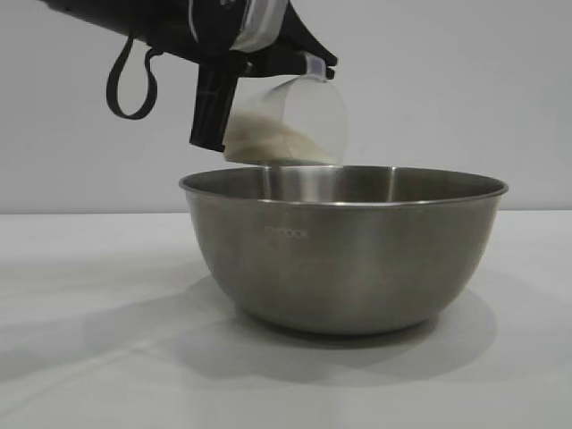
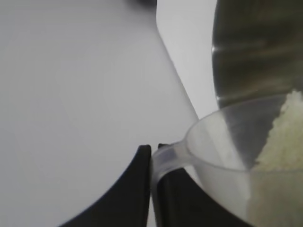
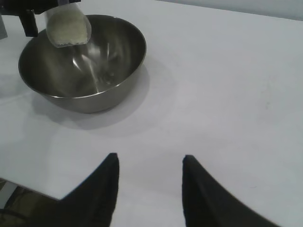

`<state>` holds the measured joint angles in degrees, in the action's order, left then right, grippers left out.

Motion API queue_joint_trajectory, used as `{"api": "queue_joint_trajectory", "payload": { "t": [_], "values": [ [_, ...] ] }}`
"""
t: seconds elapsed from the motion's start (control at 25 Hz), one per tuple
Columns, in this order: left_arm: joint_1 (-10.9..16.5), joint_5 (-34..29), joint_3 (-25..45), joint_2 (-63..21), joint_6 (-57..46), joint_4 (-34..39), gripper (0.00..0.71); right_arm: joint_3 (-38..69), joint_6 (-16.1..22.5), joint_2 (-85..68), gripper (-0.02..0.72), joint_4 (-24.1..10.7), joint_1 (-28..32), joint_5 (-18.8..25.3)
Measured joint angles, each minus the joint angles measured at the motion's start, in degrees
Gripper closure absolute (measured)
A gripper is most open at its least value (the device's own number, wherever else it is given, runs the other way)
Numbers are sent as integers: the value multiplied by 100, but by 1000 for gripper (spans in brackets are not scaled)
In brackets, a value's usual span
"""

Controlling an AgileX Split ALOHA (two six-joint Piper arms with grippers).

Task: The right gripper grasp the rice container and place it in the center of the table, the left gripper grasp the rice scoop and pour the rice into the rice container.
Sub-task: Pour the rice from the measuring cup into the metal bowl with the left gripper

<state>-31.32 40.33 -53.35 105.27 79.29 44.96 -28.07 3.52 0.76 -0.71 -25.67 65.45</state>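
White table [image 1: 80,295]: rice container [image 1: 344,255]; tilted rice scoop [image 1: 299,121] above.

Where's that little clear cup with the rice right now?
In the exterior view the rice scoop is tilted just above the rice container, toward its left rim, pinched by its handle in the left gripper.

1. The rice container [image 1: 344,255] is brushed silver-grey steel with a brighter rolled rim and faint pale lettering on its side.
2. The rice scoop [image 1: 299,116] is translucent, nearly colourless plastic with a milky tint.
3. The rice [image 1: 268,138] is an off-white, creamy heap seen through the scoop's wall.
4. The left gripper [image 1: 268,63] is black, with a light grey part near the wrist.
5. The right gripper [image 3: 149,189] is plain black.
6. The desk [image 1: 89,313] is plain white, unpatterned, with soft grey shadows around the container.
7. The wall [image 1: 465,89] behind is a flat pale grey.
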Motion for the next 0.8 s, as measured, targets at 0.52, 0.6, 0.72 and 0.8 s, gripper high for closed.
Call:
{"api": "queue_joint_trajectory", "payload": {
  "t": [0.52,0.6,0.72,0.8],
  "values": [
    [-149,-387,-82,0,832,263,710,0,0,0,438,0,0,0],
    [-211,-387,-82,0,946,251,710,0,0,0,438,0,0,0],
    [-239,-387,-82,0,1093,183,710,0,10,0,438,0,0,0],
    [-239,-387,-82,0,1145,91,710,0,20,0,438,-11,0,0]
  ]
}}
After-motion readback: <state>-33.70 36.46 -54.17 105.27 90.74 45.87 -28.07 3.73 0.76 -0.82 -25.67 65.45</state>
